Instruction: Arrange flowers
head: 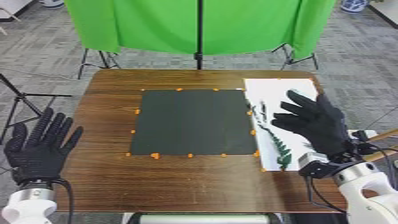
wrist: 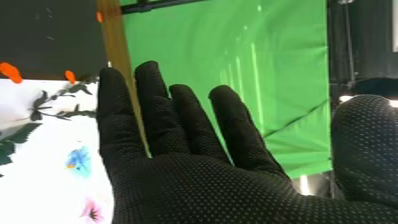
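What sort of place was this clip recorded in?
Probably a robotics lab or recording space: a green backdrop hangs behind the wooden table, and orange marks run around the dark mat.

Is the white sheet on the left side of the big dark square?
No, in the head view the white sheet lies to the right of the dark square, with a green sprig on it.
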Tool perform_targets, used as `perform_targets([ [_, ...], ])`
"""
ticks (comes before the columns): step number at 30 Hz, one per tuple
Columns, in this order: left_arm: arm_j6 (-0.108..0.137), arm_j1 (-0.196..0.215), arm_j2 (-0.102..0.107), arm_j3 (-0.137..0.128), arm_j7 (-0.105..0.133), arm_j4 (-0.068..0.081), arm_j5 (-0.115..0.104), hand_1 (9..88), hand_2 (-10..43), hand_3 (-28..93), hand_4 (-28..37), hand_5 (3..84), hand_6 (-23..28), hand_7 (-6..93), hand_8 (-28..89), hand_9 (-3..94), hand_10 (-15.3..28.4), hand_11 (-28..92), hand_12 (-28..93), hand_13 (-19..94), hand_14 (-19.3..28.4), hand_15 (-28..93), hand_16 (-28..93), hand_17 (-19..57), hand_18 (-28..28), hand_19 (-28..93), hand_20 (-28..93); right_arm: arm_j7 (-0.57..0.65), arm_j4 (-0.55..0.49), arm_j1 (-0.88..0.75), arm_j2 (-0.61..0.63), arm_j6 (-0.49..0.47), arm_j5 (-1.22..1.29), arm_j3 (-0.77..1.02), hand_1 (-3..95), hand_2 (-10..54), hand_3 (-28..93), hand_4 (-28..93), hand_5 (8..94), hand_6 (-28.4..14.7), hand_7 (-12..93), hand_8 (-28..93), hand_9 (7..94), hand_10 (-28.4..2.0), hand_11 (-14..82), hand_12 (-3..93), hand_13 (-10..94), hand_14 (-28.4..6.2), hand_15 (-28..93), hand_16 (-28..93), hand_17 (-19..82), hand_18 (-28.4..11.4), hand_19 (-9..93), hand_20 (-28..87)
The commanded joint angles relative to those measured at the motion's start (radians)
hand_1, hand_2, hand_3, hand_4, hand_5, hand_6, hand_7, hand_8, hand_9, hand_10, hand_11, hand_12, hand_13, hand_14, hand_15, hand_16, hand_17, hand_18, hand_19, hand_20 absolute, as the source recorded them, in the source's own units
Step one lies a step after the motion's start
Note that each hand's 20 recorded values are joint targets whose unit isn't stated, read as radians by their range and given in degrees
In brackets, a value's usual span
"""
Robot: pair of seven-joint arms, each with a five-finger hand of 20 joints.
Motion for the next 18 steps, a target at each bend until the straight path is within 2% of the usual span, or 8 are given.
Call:
perform_targets([
  [1, 0.014, 0.034, -0.010, -0.003, -0.006, -0.006, 0.001, 20.6, 8.7, 76, -28.3, 38.7, 5.2, 9.8, -9, 31.6, 12.2, 14, 7, 19, 9.1, 18, -5, -3.7, 11.6, 27, 14, 0.014, -0.001, -0.017, 0.004, -0.006, -0.006, 0.021, 5.6, 13.9, 68, -28, 33.5, -5.8, 7, -8, 35.8, -15.4, 2.9, 10.9, 37, -16.0, 17, 23, 15, -20.3, 32, 20],
  [4, 0.014, 0.034, -0.009, -0.003, -0.001, -0.006, -0.002, 20.6, 8.7, 76, -28.3, 38.8, 5.2, 9.9, -9, 31.6, 12.1, 14, 7, 19, 9.1, 19, -5, -3.7, 11.7, 27, 14, 0.015, -0.007, -0.013, 0.010, 0.000, -0.003, 0.022, 7.0, 11.6, 69, -28, 34.1, -5.9, 7, -8, 36.3, -16.0, 3.0, 10.9, 37, -16.0, 17, 23, 15, -20.4, 32, 20],
  [6, 0.003, 0.036, -0.011, -0.003, -0.003, -0.005, 0.009, 20.6, 8.7, 76, -28.3, 38.8, 5.2, 9.9, -9, 31.6, 12.1, 14, 7, 19, 8.9, 19, -5, -3.8, 11.8, 28, 14, 0.019, -0.009, -0.010, 0.012, -0.022, 0.014, 0.028, 9.4, 7.5, 70, -27, 34.3, -6.0, 7, -8, 36.6, -16.7, 3.0, 10.9, 37, -15.9, 17, 23, 15, -20.5, 32, 19],
  [10, 0.004, 0.040, -0.013, -0.001, -0.002, -0.008, 0.003, 20.7, 8.8, 76, -28.3, 38.8, 5.2, 9.9, -9, 31.7, 11.9, 14, 7, 20, 8.7, 18, -6, -3.9, 11.9, 28, 14, 0.035, -0.023, -0.013, 0.013, -0.044, -0.048, 0.045, 12.5, 3.0, 70, -27, 34.6, -6.2, 7, -8, 36.6, -17.3, 3.0, 11.0, 37, -15.8, 17, 23, 15, -20.5, 33, 19],
  [13, 0.006, 0.043, -0.013, -0.003, 0.001, -0.009, 0.004, 20.7, 8.8, 76, -28.3, 38.8, 5.1, 9.8, -9, 31.7, 11.8, 14, 7, 20, 8.7, 18, -5, -4.0, 12.0, 28, 14, 0.057, -0.048, -0.016, 0.020, -0.030, -0.230, 0.050, 15.5, 0.7, 69, -26, 34.6, -6.2, 7, -8, 36.2, -17.5, 2.9, 11.1, 37, -15.6, 17, 23, 15, -20.5, 33, 19],
  [15, 0.008, 0.042, -0.012, -0.005, 0.001, -0.008, 0.007, 20.8, 8.8, 76, -28.3, 38.8, 5.1, 9.9, -9, 31.8, 11.7, 14, 7, 20, 8.8, 18, -5, -4.1, 12.0, 28, 14, 0.061, -0.062, -0.015, 0.027, -0.027, -0.392, 0.040, 20.0, -4.7, 70, -26, 34.8, -6.3, 8, -8, 36.2, -17.7, 2.9, 11.2, 37, -15.5, 18, 23, 15, -20.7, 33, 19],
  [16, -0.001, 0.043, -0.013, -0.006, 0.001, -0.005, 0.013, 20.7, 8.8, 76, -28.3, 38.8, 5.2, 9.9, -9, 31.8, 11.8, 14, 7, 20, 8.9, 18, -5, -4.1, 12.1, 28, 14, 0.076, -0.076, -0.020, 0.038, -0.008, -0.503, 0.030, 23.5, -7.9, 71, -26, 34.8, -6.3, 8, -9, 36.2, -17.7, 2.9, 11.5, 36, -15.2, 18, 22, 15, -20.7, 34, 19],
  [18, -0.004, 0.045, -0.013, -0.007, 0.001, -0.007, 0.015, 20.8, 8.8, 76, -28.3, 38.7, 5.1, 9.8, -9, 31.8, 11.8, 14, 7, 20, 8.9, 19, -5, -4.2, 12.1, 28, 14, 0.128, -0.100, -0.024, 0.060, 0.044, -0.737, -0.005, 28.3, -9.4, 72, -27, 35.0, -6.3, 10, -9, 36.0, -17.6, 3.0, 11.8, 35, -15.0, 19, 22, 16, -20.5, 35, 19],
])
